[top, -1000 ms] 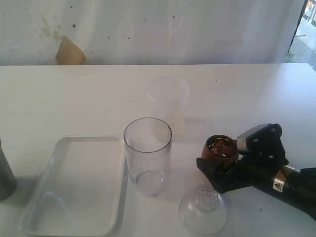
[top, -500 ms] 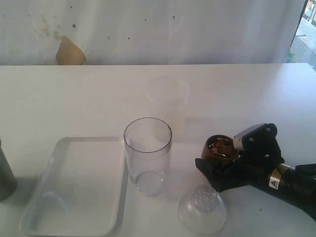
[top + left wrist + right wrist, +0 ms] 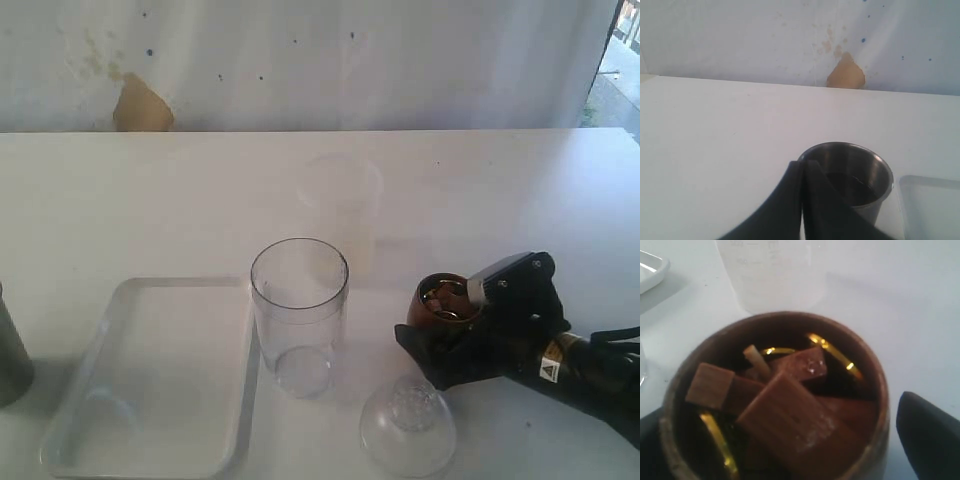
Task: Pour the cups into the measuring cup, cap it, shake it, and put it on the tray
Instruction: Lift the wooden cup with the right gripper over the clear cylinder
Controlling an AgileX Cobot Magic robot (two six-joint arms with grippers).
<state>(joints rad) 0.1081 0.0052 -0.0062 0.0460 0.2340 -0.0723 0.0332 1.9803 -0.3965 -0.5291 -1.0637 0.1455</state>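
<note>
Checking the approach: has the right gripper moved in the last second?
Yes. The right gripper edged slightly lower, and the clear measuring cup stayed put.

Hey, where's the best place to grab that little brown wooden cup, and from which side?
Grip the brown wooden cup around its rounded belly, coming in level from the right of the exterior view, where the open right gripper straddles it. Its mouth is full of loose pieces, so a side hold probably keeps it upright.
</note>
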